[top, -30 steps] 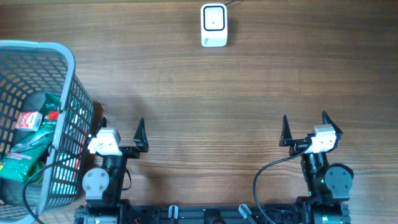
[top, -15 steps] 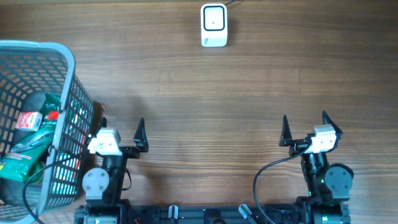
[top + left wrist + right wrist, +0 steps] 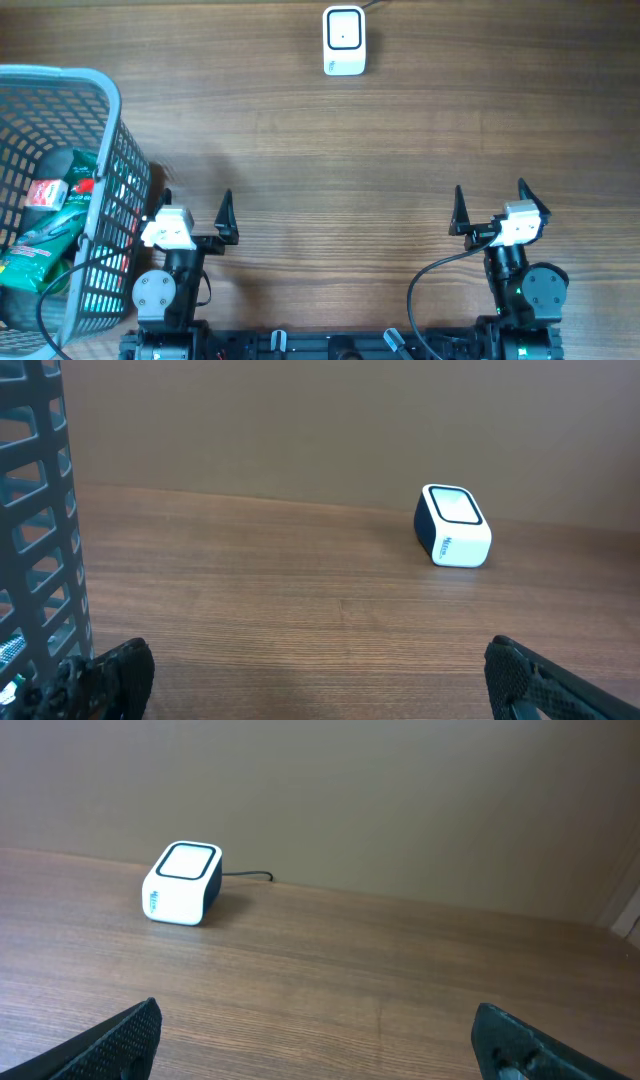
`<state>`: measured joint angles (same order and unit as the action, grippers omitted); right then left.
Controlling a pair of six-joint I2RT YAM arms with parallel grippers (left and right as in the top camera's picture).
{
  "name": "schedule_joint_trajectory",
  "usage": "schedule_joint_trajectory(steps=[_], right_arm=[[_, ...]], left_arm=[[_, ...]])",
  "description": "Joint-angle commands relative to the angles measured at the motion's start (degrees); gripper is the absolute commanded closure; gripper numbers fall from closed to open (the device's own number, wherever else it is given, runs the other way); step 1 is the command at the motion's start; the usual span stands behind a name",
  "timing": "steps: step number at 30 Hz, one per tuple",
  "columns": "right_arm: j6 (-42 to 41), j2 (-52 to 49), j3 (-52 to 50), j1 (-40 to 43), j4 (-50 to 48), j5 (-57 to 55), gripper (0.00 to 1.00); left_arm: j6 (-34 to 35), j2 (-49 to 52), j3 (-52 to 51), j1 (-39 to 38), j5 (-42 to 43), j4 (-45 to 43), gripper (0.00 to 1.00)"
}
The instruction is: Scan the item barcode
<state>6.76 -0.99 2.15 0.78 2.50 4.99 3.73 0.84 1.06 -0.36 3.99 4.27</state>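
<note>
**Near edge, left.** Left gripper [image 3: 196, 205]: jaws spread wide, nothing between them. Sits just beside the basket wall.

**Near edge, right.** Right gripper [image 3: 490, 197]: likewise spread wide and empty. Hangs over bare wooden table [image 3: 330, 160], well apart from every other thing.

**Left side, mid-depth.** Grey mesh basket [image 3: 108, 100]. Holds the packets [image 3: 48, 192], a red-and-white one on top and green ones lower down. No barcode legible from any view.

**Far edge, centre.** White scanner [image 3: 343, 40]: window on its top face, corded, well apart from both arms.

**Step in hand, as judged.** Fetch one packet out of the basket; nothing lifted yet. Best suited to the left arm, as the nearer one.

**Handling notes.**
- Rise above the rim first, then descend inside, clear of the mesh wall.
- Take the topmost packet and pinch along an edge or seam, leaving the printed faces uncovered.
- Lift slowly, since soft film probably drags its neighbours.
- Carry across to the scanner, present the barcode face flat and steady to the window, and flip if the code sits on the other side.
</note>
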Motion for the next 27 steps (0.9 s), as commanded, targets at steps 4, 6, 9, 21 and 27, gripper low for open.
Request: schedule_joint_trajectory(steps=[4,6,9,21,27], right_arm=[[0.7,0.2,-0.7,-0.4,-0.2,-0.6,0.0],[0.7,0.2,-0.7,-0.4,-0.2,-0.6,0.01],[0.7,0.2,-0.7,-0.4,-0.2,-0.6,0.0],[0.7,0.2,-0.7,-0.4,-0.2,-0.6,0.0],[0.7,0.2,-0.7,-0.4,-0.2,-0.6,0.0]], left_arm=[[-0.3,0.1,-0.7,0.0,0.4,-0.2,0.0],[-0.3,0.1,-0.7,0.0,0.4,-0.2,0.0],[-0.3,0.1,-0.7,0.0,0.4,-0.2,0.0],[-0.7,0.1,-0.7,0.0,0.2,-0.5,0.0],[-1.4,0.2,-0.4,0.0,7.0,-6.5,0.0]])
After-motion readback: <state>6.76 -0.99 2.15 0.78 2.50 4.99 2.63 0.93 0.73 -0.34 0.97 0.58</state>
